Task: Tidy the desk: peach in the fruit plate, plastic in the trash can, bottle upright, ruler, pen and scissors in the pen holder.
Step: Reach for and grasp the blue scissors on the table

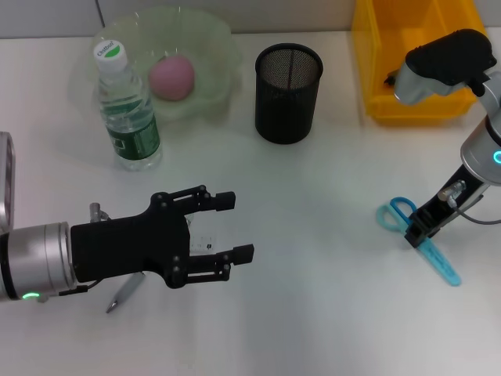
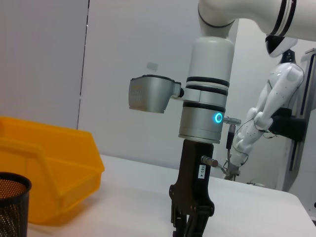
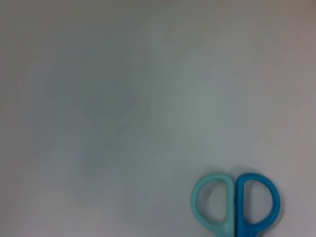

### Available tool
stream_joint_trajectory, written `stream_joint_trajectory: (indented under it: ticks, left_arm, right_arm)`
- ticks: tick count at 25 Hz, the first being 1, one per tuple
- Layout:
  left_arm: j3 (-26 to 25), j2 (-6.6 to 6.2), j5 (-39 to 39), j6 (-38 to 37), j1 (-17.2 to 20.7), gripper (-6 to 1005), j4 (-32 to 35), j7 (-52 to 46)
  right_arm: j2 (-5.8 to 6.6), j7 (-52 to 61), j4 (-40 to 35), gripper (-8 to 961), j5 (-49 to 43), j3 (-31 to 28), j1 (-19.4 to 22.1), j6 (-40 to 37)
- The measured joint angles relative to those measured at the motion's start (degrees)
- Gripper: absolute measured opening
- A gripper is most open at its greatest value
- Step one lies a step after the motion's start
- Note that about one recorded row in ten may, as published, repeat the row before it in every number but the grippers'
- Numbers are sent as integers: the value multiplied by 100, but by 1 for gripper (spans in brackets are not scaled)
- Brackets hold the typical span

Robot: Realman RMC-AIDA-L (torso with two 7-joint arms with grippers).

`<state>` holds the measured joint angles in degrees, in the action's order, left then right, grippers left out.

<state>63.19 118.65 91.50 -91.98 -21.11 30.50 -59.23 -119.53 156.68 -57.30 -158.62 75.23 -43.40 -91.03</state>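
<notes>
The pink peach (image 1: pixel 172 76) lies in the green fruit plate (image 1: pixel 215 39) at the back left. The water bottle (image 1: pixel 129 110) stands upright in front of the plate. The black mesh pen holder (image 1: pixel 288 92) stands at the back middle. My left gripper (image 1: pixel 237 227) is open and empty, low over the front left of the desk. A grey pen (image 1: pixel 125 294) lies partly under that arm. A pale marked strip (image 1: pixel 205 244) shows under the fingers. My right gripper (image 1: pixel 413 233) is down on the blue scissors (image 1: pixel 438 262), which lie flat; their handles show in the right wrist view (image 3: pixel 236 207).
The yellow bin (image 1: pixel 415 70) stands at the back right, behind my right arm. The left wrist view shows it (image 2: pixel 49 168), the pen holder's rim (image 2: pixel 10 207) and my right gripper (image 2: pixel 190 222) standing upright on the desk. A grey object (image 1: pixel 6 180) is at the left edge.
</notes>
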Motion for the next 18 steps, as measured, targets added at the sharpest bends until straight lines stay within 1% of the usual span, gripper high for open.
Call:
stream_joint_trajectory:
  ticks: [3,8,10,14,18]
  left_arm:
    - [0,0,0,29,-2,787,0,0]
    - [0,-2,0,41,-5,787,0,0]
    - [-37,-7,0,35,-6,787,0,0]
    - [-139,-9,-3,-9,-7,787,0,0]
    - [-207,-10,-6,-24,-8,787,0,0]
  right_arm:
    - [0,-44,-46,239,93,1,45,81]
    - [10,-350,-208,241,595,-48,239,222]
    - [12,-503,-368,242,817,-58,406,322]
    - [19,-832,-841,245,1427,-86,872,539]
    - [32,-1261,-1255,247,2035,-379,1355,682]
